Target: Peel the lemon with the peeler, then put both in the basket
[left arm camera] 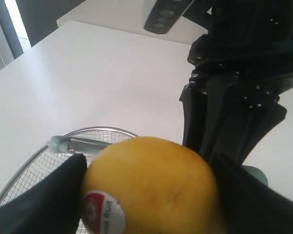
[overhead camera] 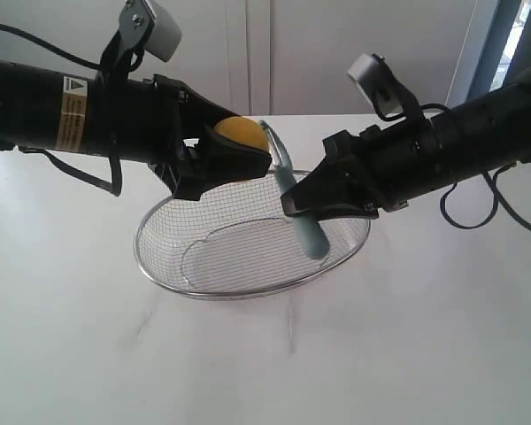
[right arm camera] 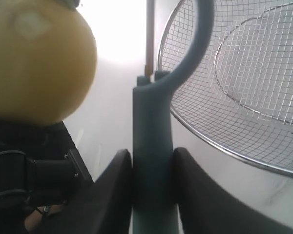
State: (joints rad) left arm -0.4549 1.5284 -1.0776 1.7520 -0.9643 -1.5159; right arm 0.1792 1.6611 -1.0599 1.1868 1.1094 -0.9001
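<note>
- The left gripper (overhead camera: pixel 243 152) is clamped on the lemon (overhead camera: pixel 237 133), holding it in the air over the far rim of the wire-mesh basket (overhead camera: pixel 248 295).
- The right gripper (right arm camera: pixel 153 180) pinches the teal handle of the peeler (overhead camera: pixel 311 235).
- The peeler's blade head sits just beside the lemon; contact is unclear.
- The basket rests on the white table (overhead camera: pixel 425 336).

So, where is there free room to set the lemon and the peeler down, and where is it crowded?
Free: the basket's mesh floor, inside its rim, and the white table in front of the basket. Crowded: above the basket's far rim, where the left gripper holding the lemon meets the right gripper holding the peeler.
</note>
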